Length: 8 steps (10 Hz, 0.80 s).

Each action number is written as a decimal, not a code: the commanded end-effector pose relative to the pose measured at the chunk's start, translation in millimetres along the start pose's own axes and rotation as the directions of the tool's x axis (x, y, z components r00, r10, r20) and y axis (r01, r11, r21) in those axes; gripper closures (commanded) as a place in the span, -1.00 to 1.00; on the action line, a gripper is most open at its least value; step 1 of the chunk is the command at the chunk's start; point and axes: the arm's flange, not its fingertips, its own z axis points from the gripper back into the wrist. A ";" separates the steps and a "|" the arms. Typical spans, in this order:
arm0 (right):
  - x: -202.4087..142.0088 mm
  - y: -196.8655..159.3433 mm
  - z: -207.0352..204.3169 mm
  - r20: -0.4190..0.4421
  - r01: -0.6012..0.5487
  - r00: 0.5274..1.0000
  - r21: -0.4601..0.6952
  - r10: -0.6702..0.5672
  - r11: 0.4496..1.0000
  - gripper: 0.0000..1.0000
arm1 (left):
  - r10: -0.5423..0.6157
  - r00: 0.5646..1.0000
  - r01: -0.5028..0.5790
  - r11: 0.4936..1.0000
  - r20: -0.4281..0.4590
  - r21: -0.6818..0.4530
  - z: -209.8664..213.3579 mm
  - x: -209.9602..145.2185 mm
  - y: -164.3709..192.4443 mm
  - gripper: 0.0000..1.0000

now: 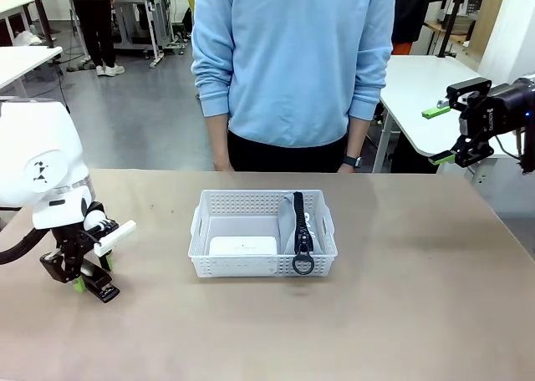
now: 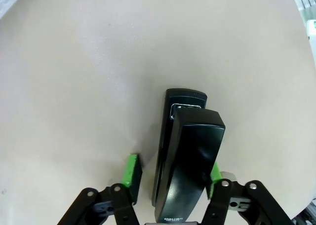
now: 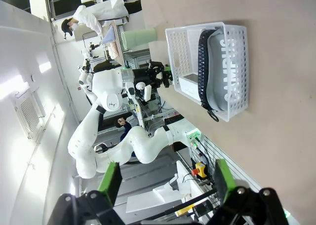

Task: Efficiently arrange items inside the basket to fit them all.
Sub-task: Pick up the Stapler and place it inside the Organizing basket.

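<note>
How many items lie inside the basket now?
2: the white box in the left half of the basket, and the pouch standing along its right side. Something small may hide behind them.

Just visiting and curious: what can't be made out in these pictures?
- Left wrist view: the stapler partly hides one pad of the left gripper, so contact there is unclear; the bottom edge cuts off its rear.
- Front view: the grey pouch hides the basket floor beneath it.
- Front view: the white box's print is too small.
</note>
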 end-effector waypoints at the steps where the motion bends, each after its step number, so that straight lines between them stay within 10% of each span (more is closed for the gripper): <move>1: -1.2 2.1 1.3 -0.007 -0.005 1.000 -0.010 0.005 1.000 -1.00 | -0.021 0.999 0.021 1.000 -0.029 0.002 -16.7 3.9 -37.6 1.00; 2: -1.2 2.1 1.3 -0.007 -0.005 1.000 -0.010 0.005 1.000 -1.00 | -0.023 0.999 0.023 1.000 -0.033 0.000 -16.9 4.2 -37.7 0.73; 8: -1.2 2.1 1.3 -0.007 -0.005 1.000 -0.010 0.005 1.000 -1.00 | -0.018 1.000 0.018 1.000 -0.024 0.017 -12.7 1.2 -40.1 1.00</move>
